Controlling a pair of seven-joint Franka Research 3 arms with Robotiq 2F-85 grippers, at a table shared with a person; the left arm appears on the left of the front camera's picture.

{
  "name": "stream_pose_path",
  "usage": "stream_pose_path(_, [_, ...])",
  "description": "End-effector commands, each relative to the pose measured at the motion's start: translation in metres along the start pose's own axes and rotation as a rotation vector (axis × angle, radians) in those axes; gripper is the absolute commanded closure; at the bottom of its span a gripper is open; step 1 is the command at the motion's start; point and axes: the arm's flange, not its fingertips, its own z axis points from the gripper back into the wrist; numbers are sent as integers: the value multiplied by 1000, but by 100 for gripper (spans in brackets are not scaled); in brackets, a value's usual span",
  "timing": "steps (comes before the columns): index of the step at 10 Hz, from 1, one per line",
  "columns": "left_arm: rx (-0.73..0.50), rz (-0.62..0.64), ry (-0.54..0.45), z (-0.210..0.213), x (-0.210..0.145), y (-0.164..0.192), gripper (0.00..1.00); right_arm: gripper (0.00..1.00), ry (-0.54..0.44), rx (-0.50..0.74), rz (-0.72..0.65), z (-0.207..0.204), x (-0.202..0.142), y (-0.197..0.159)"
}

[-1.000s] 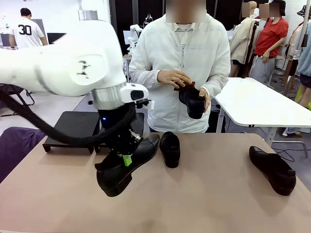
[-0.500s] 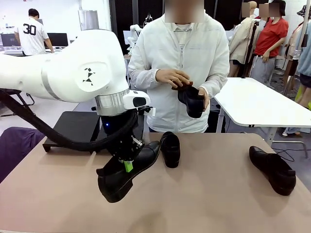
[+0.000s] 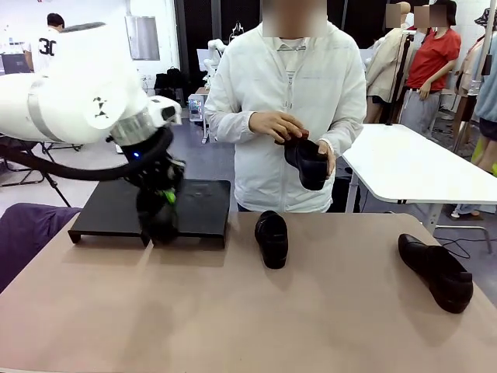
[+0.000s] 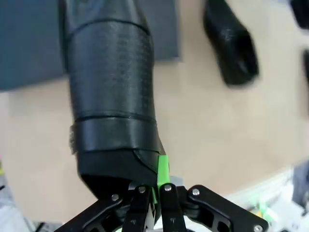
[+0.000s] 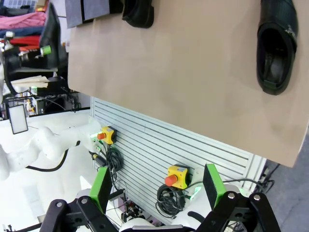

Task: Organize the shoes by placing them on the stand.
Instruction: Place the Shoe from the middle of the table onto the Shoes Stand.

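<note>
My left gripper (image 3: 166,196) is shut on the heel rim of a black loafer (image 3: 158,221), which hangs above the table just in front of the black stand (image 3: 198,203). The left wrist view shows that shoe's upper (image 4: 111,92) stretching away from the gripper (image 4: 157,186) over the stand's corner (image 4: 29,43). A second shoe (image 3: 272,238) lies mid-table and a third (image 3: 436,272) near the right edge. The person's hands hold a fourth shoe (image 3: 309,162). My right gripper (image 5: 157,186) is open and empty, beyond the table's near edge, with the right-hand shoe (image 5: 275,48) in its view.
The person stands at the table's far side, behind the middle shoe. A white table (image 3: 411,167) stands behind on the right. A purple cloth (image 3: 27,233) lies off the table's left. Bare tabletop (image 3: 311,318) spreads across the front.
My left arm has carried the held shoe left and away from me, from the table's middle to the stand's front edge. The shoe now hangs more upright. The person's hands have stayed put.
</note>
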Motion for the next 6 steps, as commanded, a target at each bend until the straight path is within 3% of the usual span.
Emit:
stream_pose_path(1, [161, -31, -54, -25, 48, 9, 100, 0, 9, -4, 26, 1, -3, -2])
stream_pose_path(2, [202, -42, -33, -33, 67, 19, 100, 0, 9, -4, 26, 1, -3, -2])
stream_pose_path(3, [145, -47, -9, -32, 72, 17, 100, 0, 9, -4, 26, 1, -3, -2])
stream_pose_path(4, [136, -33, -60, -27, 50, 42, 100, 0, 9, -4, 26, 1, -3, -2])
stream_pose_path(6, [136, -33, -60, -27, 50, 42, 100, 0, 9, -4, 26, 1, -3, -2])
